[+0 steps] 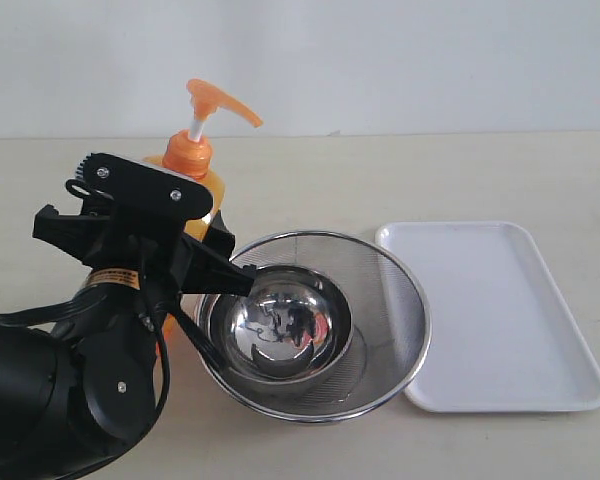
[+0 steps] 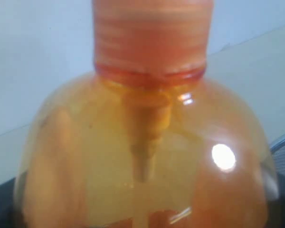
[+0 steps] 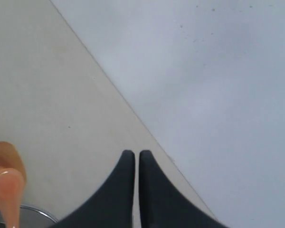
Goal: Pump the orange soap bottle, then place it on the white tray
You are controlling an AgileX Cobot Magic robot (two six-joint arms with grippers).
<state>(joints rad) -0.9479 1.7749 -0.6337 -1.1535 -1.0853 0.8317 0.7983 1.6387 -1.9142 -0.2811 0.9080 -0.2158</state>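
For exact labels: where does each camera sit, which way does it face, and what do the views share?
Exterior view: above the table's near edge, facing the wall; shows the left gripper at the orange soap bottle, strainer, white tray.
Left wrist view: close against the bottle's shoulder; no gripper clearly shows.
Right wrist view: looks past the shut right gripper toward table and wall; pump head at the edge.
Shared: all three see the bottle.

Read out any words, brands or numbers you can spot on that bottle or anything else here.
No text here can be read.
orange soap bottle: label hidden behind the left gripper; the left wrist close-up shows only blur.
orange band on the left arm: any print too small to read.
white tray, mesh strainer, steel bowl: no markings seen.
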